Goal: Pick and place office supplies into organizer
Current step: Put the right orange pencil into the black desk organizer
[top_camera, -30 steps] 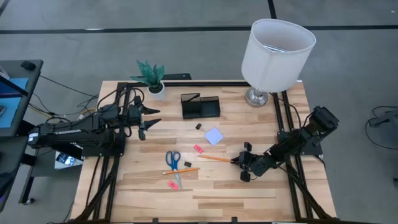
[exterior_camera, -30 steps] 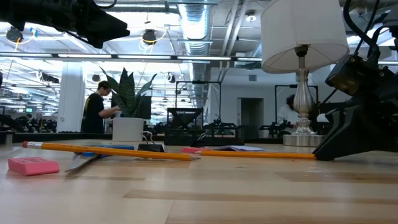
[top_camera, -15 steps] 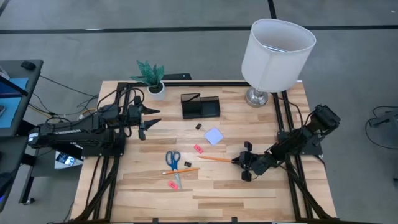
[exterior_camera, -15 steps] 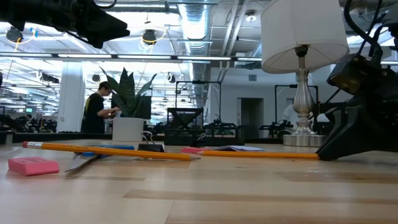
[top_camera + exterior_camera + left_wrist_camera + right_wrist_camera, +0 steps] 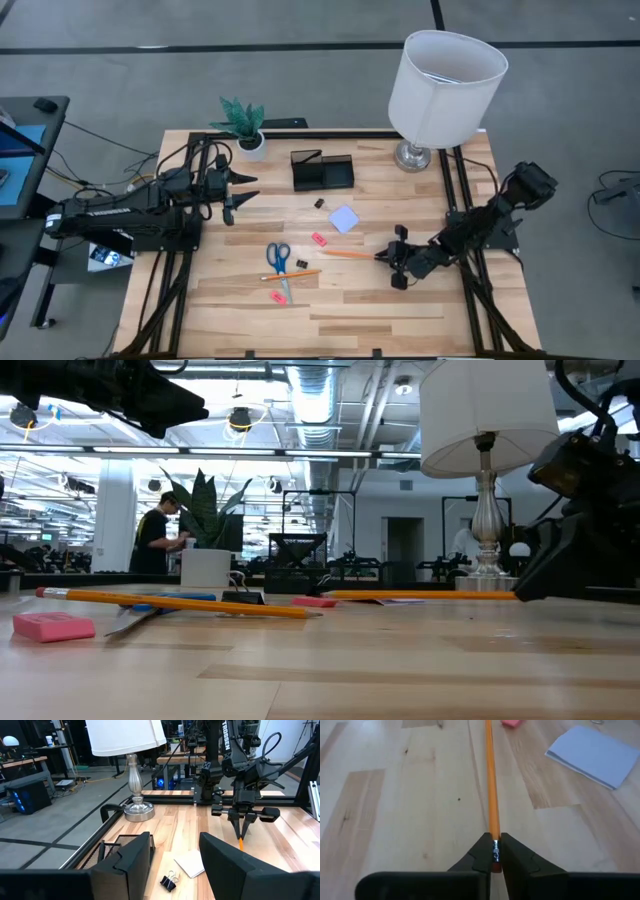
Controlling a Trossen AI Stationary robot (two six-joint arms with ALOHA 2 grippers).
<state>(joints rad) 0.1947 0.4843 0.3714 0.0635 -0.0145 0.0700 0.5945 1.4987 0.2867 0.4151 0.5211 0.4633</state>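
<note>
Raised now: slim orange pencil [image 5: 492, 795]

One word can be read here: "TROSSEN" in white capital letters, running lengthwise down the dark upper link of the right arm [image 5: 227, 740], seen from the left wrist view. Nothing else carries legible writing: no label, number or sign on the things on the table can be made out.
</note>
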